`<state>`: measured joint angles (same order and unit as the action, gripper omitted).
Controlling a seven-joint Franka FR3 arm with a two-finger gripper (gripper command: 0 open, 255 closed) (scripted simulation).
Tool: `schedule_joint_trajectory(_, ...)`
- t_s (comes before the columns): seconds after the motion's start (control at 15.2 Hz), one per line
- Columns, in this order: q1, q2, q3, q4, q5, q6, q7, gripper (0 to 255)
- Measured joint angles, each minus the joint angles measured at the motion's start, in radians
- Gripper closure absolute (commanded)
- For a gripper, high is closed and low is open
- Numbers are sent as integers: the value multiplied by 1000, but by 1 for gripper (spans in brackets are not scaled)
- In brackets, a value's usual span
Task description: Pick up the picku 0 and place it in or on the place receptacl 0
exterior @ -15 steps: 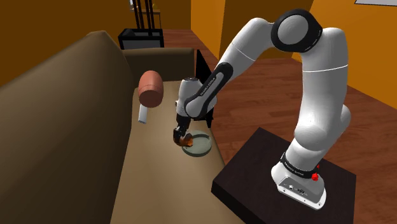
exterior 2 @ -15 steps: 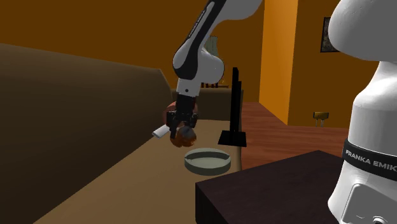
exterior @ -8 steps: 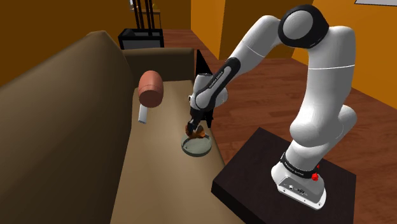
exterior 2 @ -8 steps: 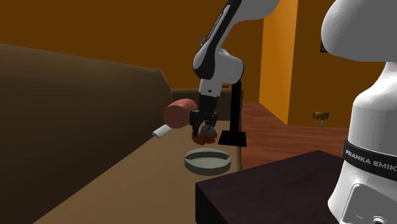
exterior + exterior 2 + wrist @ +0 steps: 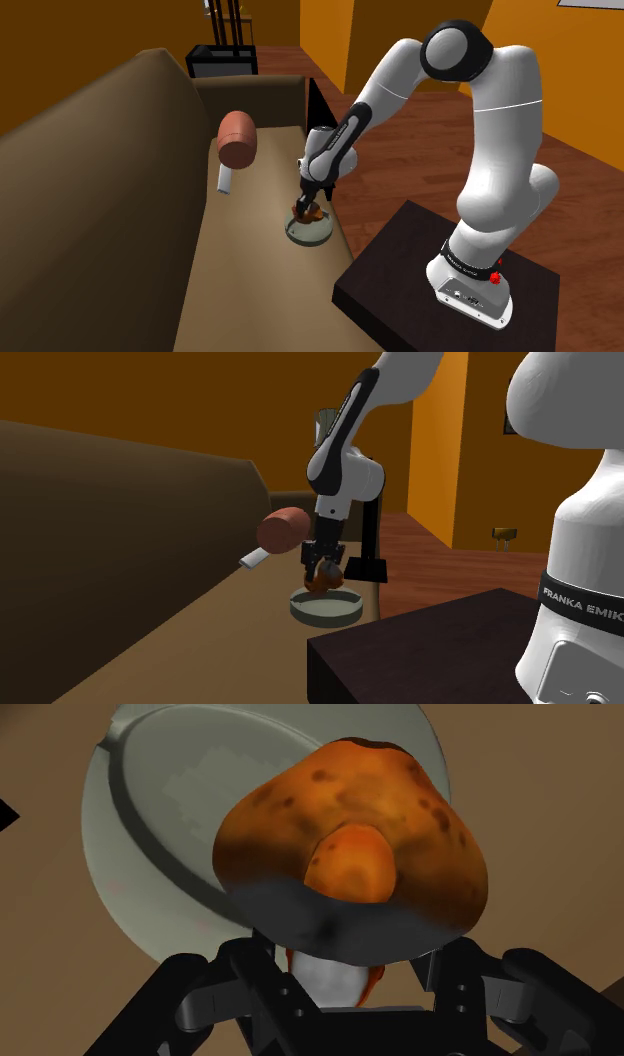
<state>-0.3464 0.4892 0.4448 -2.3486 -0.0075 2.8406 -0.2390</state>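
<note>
Tool: the black gripper (image 5: pixel 310 202) points down and its fingers clasp the speckled orange-brown lump (image 5: pixel 350 834); in the wrist view the lump bulges out past the finger bases.
Task's thing: the lump hangs inside the outline of the shallow grey dish (image 5: pixel 325 616), just above its floor. I cannot tell whether they touch.
Deciding relation: the dish lies straight under the gripper, along the line of the fingers. The lump sits off the dish's middle, over the side of the dish away from the arm's base.
Step judged: the carry looks finished, and what remains is a short drop and a release.
Risk judged: the lump is rounded and could roll toward the dish's rim.
Around the dish: a reddish-brown cylinder (image 5: pixel 238 138) lies well beyond the dish on the tan seat (image 5: pixel 235 290).
</note>
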Motion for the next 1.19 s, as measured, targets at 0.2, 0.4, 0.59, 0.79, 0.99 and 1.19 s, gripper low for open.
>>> schedule_joint_trajectory(0.2,20,40,-23,13,-16,27,6,255)
schedule_joint_trajectory(0.4,29,61,-35,19,-23,43,7,255)
schedule_joint_trajectory(0.59,30,65,-37,20,-24,45,7,255)
schedule_joint_trajectory(0.79,30,65,-37,20,-24,46,7,0)
schedule_joint_trajectory(0.99,30,65,-37,20,-24,46,7,0)
schedule_joint_trajectory(1.19,30,65,-37,20,-24,46,7,0)
